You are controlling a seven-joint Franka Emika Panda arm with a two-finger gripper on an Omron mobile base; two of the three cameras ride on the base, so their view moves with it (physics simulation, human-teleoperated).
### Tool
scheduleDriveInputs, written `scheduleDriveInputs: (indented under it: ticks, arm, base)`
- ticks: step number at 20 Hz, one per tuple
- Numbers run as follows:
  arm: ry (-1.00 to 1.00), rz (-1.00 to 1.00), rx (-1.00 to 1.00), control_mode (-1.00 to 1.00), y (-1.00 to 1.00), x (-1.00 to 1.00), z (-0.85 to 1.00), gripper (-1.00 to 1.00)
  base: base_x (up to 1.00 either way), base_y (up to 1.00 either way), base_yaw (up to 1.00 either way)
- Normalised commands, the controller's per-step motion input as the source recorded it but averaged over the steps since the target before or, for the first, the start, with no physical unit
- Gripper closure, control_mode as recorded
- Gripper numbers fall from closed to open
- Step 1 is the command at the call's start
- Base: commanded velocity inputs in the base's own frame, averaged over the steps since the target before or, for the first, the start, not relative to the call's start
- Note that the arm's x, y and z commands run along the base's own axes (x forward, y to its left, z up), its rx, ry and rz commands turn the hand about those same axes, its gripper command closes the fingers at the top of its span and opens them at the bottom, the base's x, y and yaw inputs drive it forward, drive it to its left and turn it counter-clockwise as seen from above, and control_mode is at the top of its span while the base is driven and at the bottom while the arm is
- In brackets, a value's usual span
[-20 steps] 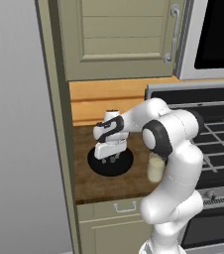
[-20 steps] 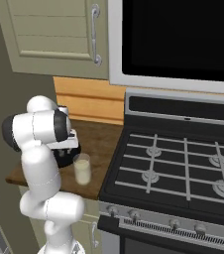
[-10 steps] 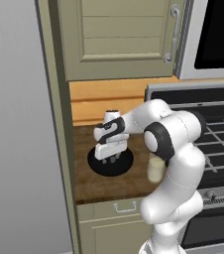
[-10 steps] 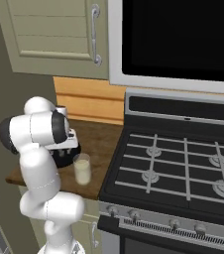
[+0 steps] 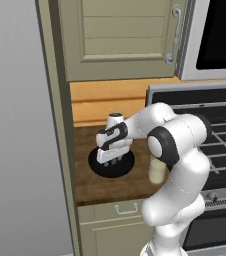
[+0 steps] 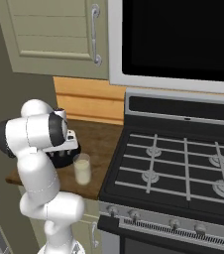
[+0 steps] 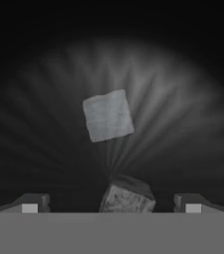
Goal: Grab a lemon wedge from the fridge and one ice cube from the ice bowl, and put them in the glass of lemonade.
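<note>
The gripper (image 5: 116, 161) hangs low over the ice bowl (image 5: 99, 167), pointing down into it. The bowl is round and black and sits on the brown counter (image 5: 102, 186), close to the tall grey wall on the left.

From the left side, the bowl is easy to see, with the white hand on top of it. The glass (image 5: 157, 171) is partly hidden there, behind the arm's big elbow.

From the right side, it is the other way round. The glass (image 6: 82, 169) stands out in the open near the front edge of the counter (image 6: 102, 149), full of pale yellow drink. The bowl (image 6: 64, 158) is just a dark sliver peeking out past the arm, right beside the glass. This side also shows the stove (image 6: 183, 173) with its four burners.

The hand view looks straight down into the dark bowl (image 7: 193, 99). It shows what the other two cannot: the ice. There are two ice cubes. One pale grey cube (image 7: 108, 115) lies flat in the middle. The other cube (image 7: 128, 196) is closer, between the two fingertips (image 7: 30, 203), which are spread far apart. They are not touching it. The gripper (image 7: 111, 204) is holding nothing.

There is one bowl, one glass and two cubes.
</note>
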Motion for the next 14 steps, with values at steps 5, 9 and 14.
scheduleDriveInputs:
  ticks: [5, 9, 14]
  arm:
    - [-0.14, 0.0, 0.01, -1.0, -0.05, -0.17, 0.0, -1.0]
    - [-0.05, 0.0, 0.01, -1.0, -0.03, 0.04, 0.0, -1.0]
    - [0.0, 0.0, 0.0, -1.0, 0.0, 0.02, -0.02, -1.0]
  base:
    - [0.0, 0.0, 0.0]
    - [0.0, 0.0, 0.0]
    - [0.0, 0.0, 0.0]
